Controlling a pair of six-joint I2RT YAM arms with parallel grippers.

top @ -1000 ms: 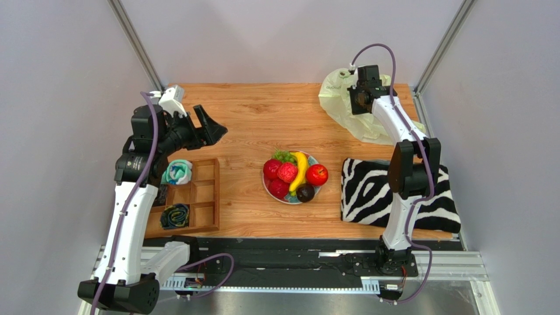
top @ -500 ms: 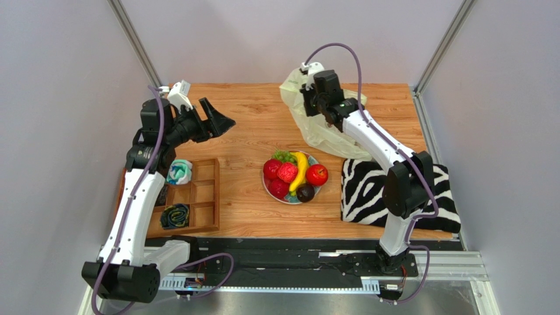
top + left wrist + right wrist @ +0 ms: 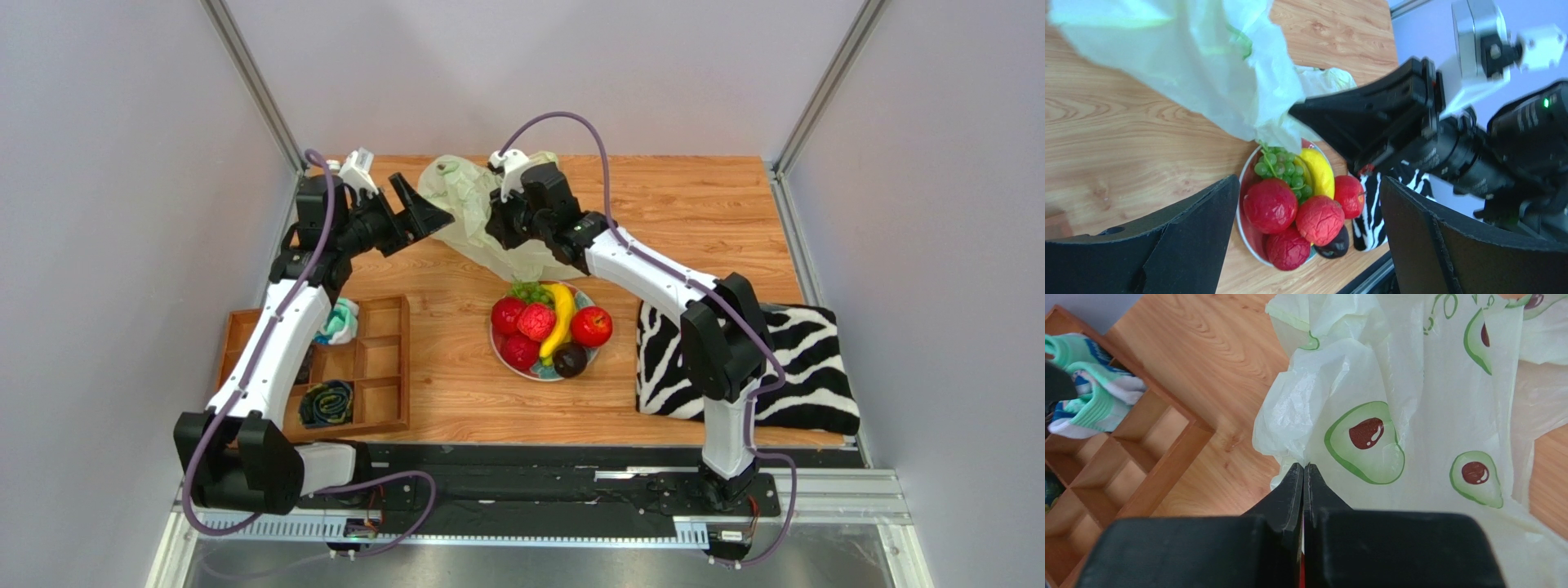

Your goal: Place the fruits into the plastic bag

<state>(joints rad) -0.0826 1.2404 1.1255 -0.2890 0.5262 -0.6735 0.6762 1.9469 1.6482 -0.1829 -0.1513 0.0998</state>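
Left tool (image 3: pixel 417 211) gapes wide and empty just beside the plastic bag (image 3: pixel 469 211), pinched at the bench's (image 3: pixel 699 196) back by the right tool (image 3: pixel 1303 478), fruits (image 3: pixel 547 325) all on the plate (image 3: pixel 496 346): bag-opening step, I'd say, and the left must catch the opposite edge next.

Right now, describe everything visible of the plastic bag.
The plastic bag is thin, translucent, pale yellow-green and crinkled, printed with halved green avocados with brown pits. The right end effector is shut on a fold of it, holding it bunched above the far middle of the table, behind the fruit plate. The open left end effector sits beside it, not gripping.
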